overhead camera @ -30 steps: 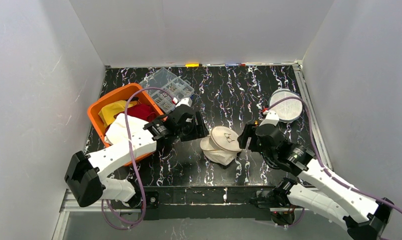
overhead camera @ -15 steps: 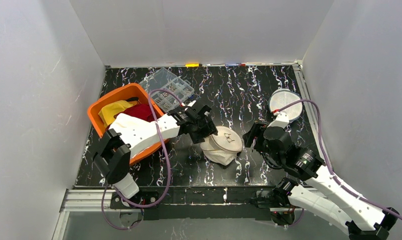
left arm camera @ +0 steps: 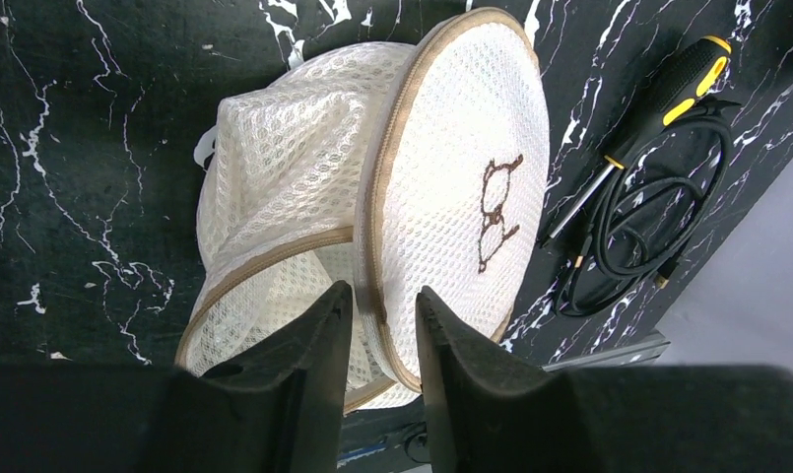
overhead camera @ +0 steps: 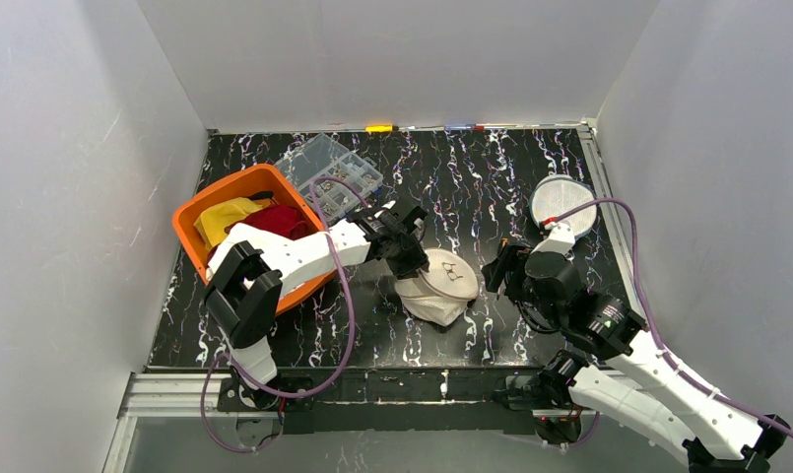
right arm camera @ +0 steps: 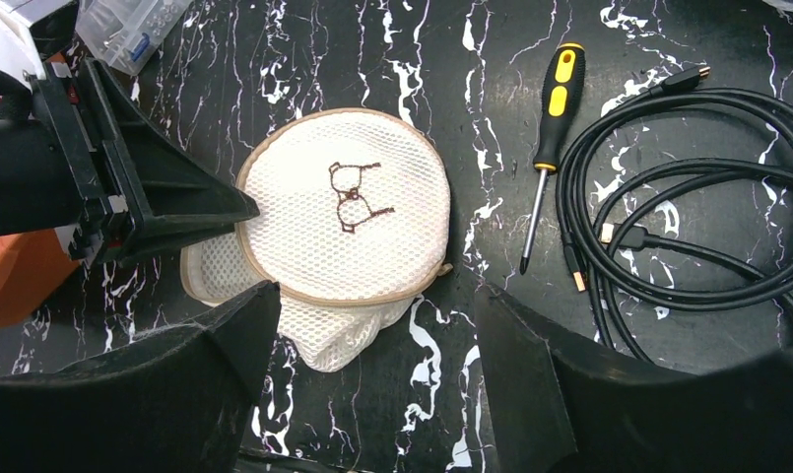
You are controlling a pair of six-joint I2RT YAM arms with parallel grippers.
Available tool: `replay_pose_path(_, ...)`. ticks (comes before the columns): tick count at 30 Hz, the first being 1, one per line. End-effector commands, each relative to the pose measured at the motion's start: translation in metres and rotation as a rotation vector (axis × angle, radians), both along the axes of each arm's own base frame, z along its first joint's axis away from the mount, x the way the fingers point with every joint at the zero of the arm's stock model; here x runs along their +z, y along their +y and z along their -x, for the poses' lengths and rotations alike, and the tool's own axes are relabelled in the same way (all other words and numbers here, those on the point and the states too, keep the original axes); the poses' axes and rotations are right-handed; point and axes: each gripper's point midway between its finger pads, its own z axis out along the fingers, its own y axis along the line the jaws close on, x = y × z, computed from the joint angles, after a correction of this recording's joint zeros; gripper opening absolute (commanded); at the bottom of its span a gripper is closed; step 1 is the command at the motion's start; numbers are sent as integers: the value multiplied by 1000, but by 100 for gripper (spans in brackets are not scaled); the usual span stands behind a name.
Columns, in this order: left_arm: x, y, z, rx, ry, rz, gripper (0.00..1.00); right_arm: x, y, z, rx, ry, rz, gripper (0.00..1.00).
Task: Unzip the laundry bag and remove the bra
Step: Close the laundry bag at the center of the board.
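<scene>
Over the last second the left gripper (overhead camera: pixel 410 258) is lowered from just above the left rim of the laundry bag (overhead camera: pixel 439 286), and its jaws are drawn in from a wider spread to a narrow gap. In the left wrist view that gap is seen to straddle the tan zipper band (left arm camera: pixel 370 232) where the round embroidered face meets the mesh side wall. Whether the band is already pinched or only bracketed cannot be told, since a strip of mesh is still shown between the fingers (left arm camera: pixel 313 365). The right gripper (overhead camera: pixel 498 266) is held spread wide just beside the bag's right edge, carrying nothing, and is shifted only slightly over the same second. The bag itself is left where it was, near the front middle of the table (overhead camera: pixel 471 177), slumped with its round face tilted up, and its zipper is seen closed along the stretch in view. The bra is not made out through the mesh. A grip on the seam is judged to be forming, so the unzipping is not yet begun; the zipper pull is not clearly located in any view.
</scene>
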Motion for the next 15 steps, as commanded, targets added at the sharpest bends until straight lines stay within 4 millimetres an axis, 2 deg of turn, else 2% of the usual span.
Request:
replay_pose_path(1,8,0,3,-19,-6,12,29,24,-1,-3,-20,-45,-52,79)
replay_pose_path(3,8,1,3,-24,-7,8,29,23,0,-3,-20,-44,-52,79)
replay_pose_path(4,8,1,4,-28,-10,9,26,23,0,-3,-20,-44,-56,79)
replay_pose_path(7,8,2,4,-31,-18,16,4,22,1,-3,-18,-42,-59,79)
replay_pose_path(8,10,0,5,-35,-21,27,0,22,1,-3,-19,-41,-59,79)
replay_pose_path(11,24,-3,5,-40,-46,70,0,24,1,-2,-18,-42,-62,79)
replay_pose_path(15,56,0,4,-45,-126,124,0,25,-1,-2,-23,-51,-64,79)
